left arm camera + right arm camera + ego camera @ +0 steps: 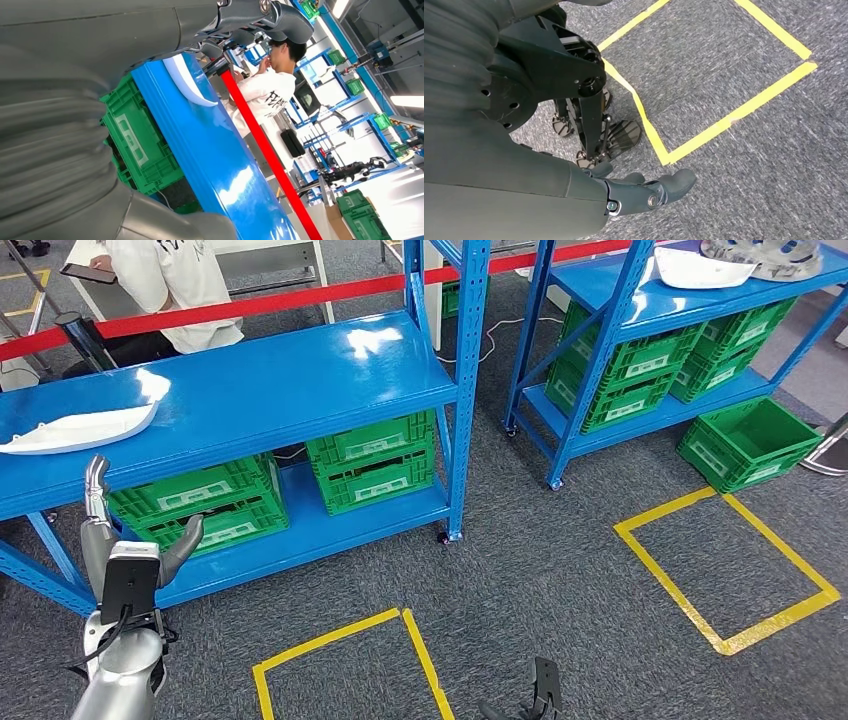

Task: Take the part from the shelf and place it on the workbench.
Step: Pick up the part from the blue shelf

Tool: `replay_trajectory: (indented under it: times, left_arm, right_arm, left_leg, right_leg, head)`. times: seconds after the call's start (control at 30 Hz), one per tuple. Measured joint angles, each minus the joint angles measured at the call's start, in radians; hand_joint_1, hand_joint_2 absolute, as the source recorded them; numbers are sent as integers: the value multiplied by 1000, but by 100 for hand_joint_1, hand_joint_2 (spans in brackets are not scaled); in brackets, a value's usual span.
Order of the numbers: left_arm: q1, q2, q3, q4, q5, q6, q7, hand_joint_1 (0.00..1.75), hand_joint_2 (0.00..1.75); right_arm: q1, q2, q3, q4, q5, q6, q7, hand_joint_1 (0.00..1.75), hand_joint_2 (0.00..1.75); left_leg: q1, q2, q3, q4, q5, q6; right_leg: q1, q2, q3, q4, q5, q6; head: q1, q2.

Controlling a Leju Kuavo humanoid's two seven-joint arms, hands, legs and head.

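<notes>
A white curved part point(80, 428) lies on the top of the blue rack point(300, 380) at the left. My left hand point(130, 545) is raised in front of that rack, below and just right of the part, fingers apart and empty. The left wrist view has the same white part point(189, 82) lying on the blue top point(220, 165), just past my fingers point(280, 17). A second white part point(700, 268) lies on the top of the right blue rack point(640, 310). My right hand point(535, 695) hangs low over the carpet, and its dark fingers point(649, 192) hold nothing.
Green crates point(370, 460) fill the lower shelves of both racks, and one crate point(745, 443) stands on the floor at the right. Yellow tape squares point(725, 570) mark the grey carpet. A red barrier tape point(300, 298) runs behind the racks, with a person in white point(170, 285) beyond it.
</notes>
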Motion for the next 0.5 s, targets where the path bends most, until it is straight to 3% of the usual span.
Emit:
replay_trajectory:
  times: [0.17, 0.3, 0.5]
  left_arm:
    - [6, 0, 0, -22, -2, 9, 0, 0, 0]
    - [22, 1, 4, -71, 11, 17, 1, 0, 0]
    - [54, 2, 15, -146, 38, 28, 1, 0, 0]
  right_arm:
    - [0, 0, 0, 0, 1, 0, 0, 0, 175]
    - [0, 0, 0, 0, 4, 0, -1, 0, 0]
    - [0, 0, -7, 0, 2, -3, -12, 0, 0]
  left_leg:
    - [0, 0, 0, 0, 0, 0]
    - [0, 0, 0, 0, 0, 0]
    - [-5, 0, -1, 2, -1, 2]
  right_leg:
    - [0, 0, 0, 0, 0, 0]
    - [0, 0, 0, 0, 0, 0]
    - [-3, 0, 0, -2, 2, 4]
  head:
    - [0, 0]
    - [0, 0]
    - [0, 0]
